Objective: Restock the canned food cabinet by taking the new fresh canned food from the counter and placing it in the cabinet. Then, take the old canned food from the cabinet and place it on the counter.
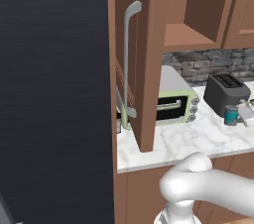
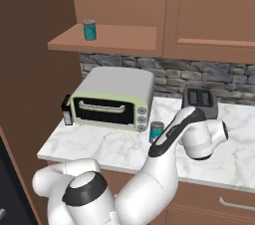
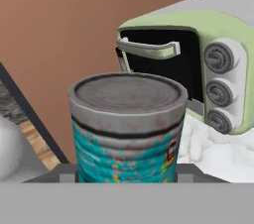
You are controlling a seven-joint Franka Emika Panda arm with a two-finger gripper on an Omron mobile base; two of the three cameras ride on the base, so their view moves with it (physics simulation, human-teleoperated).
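Gripper (image 3: 127, 176) is closed on a teal can (image 3: 126, 129), which stands upright between the fingers, low over the marble counter (image 2: 99, 144). Step in hand, by judgement: carrying fresh stock to the cabinet (image 2: 114, 37). Next move calls for a lift past the green toaster oven (image 3: 198, 69) beyond the fingers; another can (image 2: 89, 30) occupies the shelf.

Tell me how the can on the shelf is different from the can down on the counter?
The shelf can stands high in the cabinet, alone and untouched; the counter can sits low on the marble counter, in front of the toaster oven. The gripper is closed around the counter can, while nothing holds the shelf can. Both are upright with teal labels and grey tops.
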